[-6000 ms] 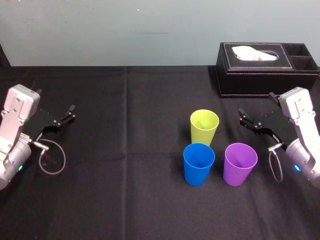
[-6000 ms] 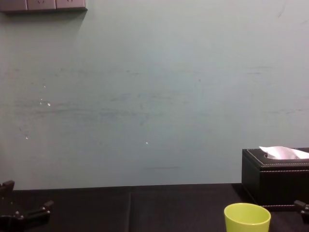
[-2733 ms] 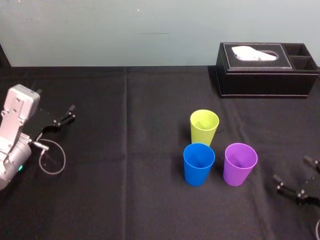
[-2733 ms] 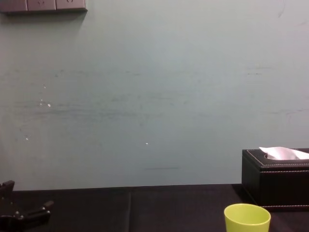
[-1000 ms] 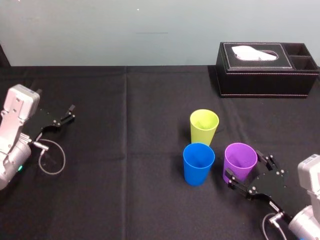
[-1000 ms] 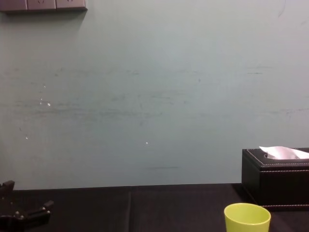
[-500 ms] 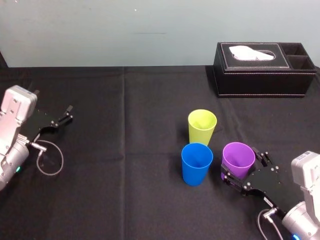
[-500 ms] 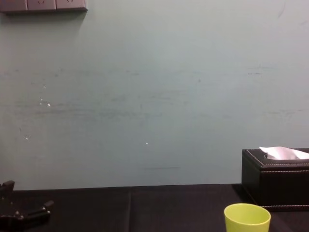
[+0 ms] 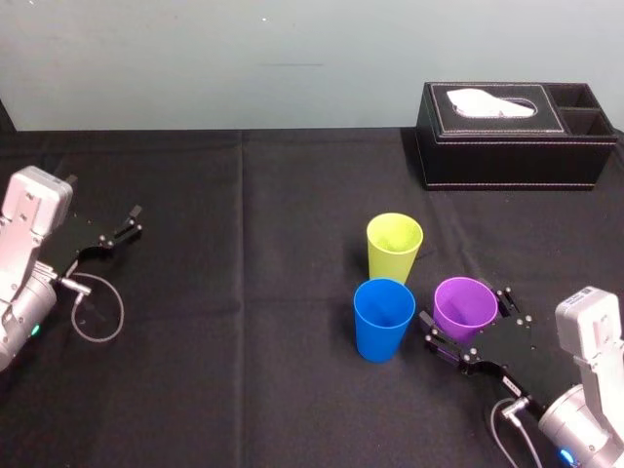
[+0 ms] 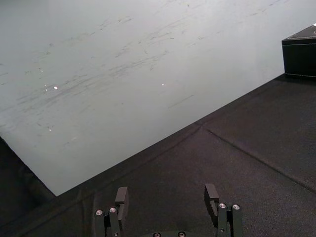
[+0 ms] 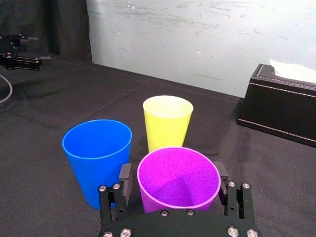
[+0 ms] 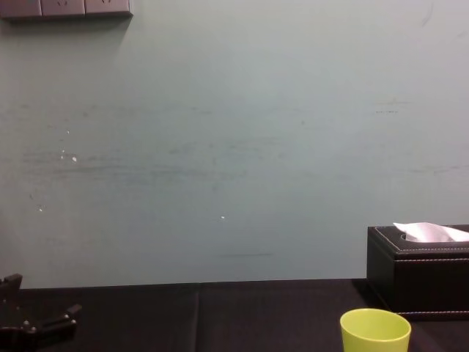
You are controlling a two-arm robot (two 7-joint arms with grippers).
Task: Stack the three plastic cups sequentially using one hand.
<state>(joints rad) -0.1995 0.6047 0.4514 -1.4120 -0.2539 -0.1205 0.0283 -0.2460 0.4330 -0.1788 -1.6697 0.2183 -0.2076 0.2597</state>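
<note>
A black-clothed counter [image 9: 244, 292] runs back to a pale teal wall, with a black tissue box [image 9: 517, 134] at the far right. The three plastic cups stand upright in a tight cluster right of centre. The yellow-green cup [image 9: 394, 246] is farthest, the blue cup [image 9: 383, 319] is nearer, and the purple cup [image 9: 466, 302] is just to the blue one's right. None is nested in another yet. The change is in the right tool [image 9: 463, 310]. Seconds ago it hung far out by the tissue box, then swung to the near right edge. Over the last second it has slid in toward the cluster, so the purple cup now sits between its spread fingers. The right wrist view confirms this, with the right tool [image 11: 173, 173] still spread and one finger on each side of the purple wall. Whether the pads already touch the plastic is hard to tell, though a sliver of gap seems to remain. The cups themselves appear to have stayed put. This suggests the approach is finished and the first pick is about to start. The next step would be to close on the purple cup, taking care not to nudge the neighbouring blue one. The left tool [image 9: 119, 229] rests at the far left of the counter, fingers apart and holding nothing.
</note>
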